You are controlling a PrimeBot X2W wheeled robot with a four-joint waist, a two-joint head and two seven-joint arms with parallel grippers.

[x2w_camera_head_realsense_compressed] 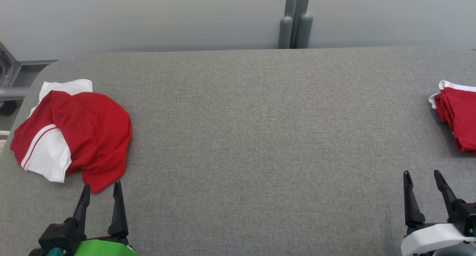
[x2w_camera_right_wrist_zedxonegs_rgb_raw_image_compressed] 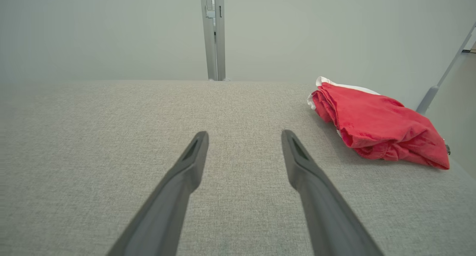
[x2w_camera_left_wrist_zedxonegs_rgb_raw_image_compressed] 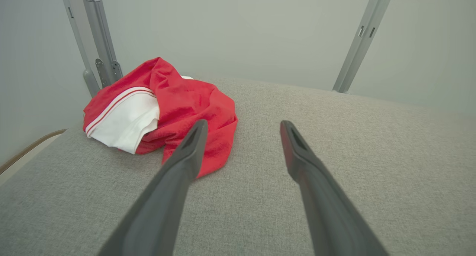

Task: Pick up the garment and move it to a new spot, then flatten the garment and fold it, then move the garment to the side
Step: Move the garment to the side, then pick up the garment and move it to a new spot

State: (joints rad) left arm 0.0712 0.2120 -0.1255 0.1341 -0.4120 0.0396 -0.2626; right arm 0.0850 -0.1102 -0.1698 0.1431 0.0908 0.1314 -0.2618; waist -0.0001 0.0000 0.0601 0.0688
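**A:** Grey woven fabric covers the table (x2w_camera_head_realsense_compressed: 241, 137) from side to side in the head view. Where is the garment?

**B:** The garment (x2w_camera_head_realsense_compressed: 93, 129) lies crumpled near the table's left edge. Red cloth is heaped over a white part with thin red stripes, and it lies free on the surface.

**A:** And the nearest claw?

**B:** The left gripper (x2w_camera_head_realsense_compressed: 102, 185) sits just on the near side of it, its fingers spread apart and empty. In the left wrist view one finger overlaps the red hem, but I cannot tell whether it touches.

**A:** The other arm?

**B:** The right gripper (x2w_camera_head_realsense_compressed: 421, 172) is at the table's near right, well apart from the garment. Its fingers are also parted, with bare fabric between them.

**A:** Anything else on the surface?

**B:** A second red piece (x2w_camera_head_realsense_compressed: 459, 116) with white trim is bunched in layers at the right edge, beyond the right gripper. Behind the table stands a pale wall (x2w_camera_head_realsense_compressed: 148, 18) with a grey post (x2w_camera_head_realsense_compressed: 295, 22).
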